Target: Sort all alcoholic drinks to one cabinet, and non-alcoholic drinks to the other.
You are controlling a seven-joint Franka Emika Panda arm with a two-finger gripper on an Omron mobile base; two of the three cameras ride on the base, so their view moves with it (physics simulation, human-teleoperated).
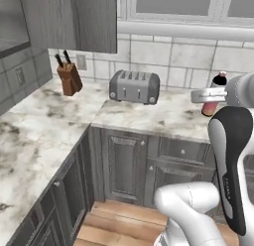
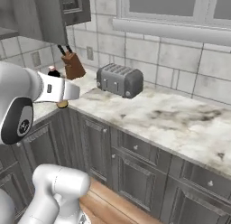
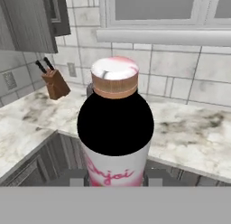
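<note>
In the pincer [image 3: 115, 179], one pink bottle [image 3: 115, 142], one toaster [image 1: 134, 86] behind

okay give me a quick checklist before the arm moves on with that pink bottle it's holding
1. Jaws shut on the pink bottle, gripper around the middle of its body: ok.
2. Bottle upright in the grip: ok.
3. Bottle lifted off the counter: ok in the right base view.
4. Toaster and knife block stand apart from the bottle: ok.
5. Wall cabinet up to the left, door open or shut: cannot tell.
6. Which drinks that cabinet holds: cannot tell.
</note>
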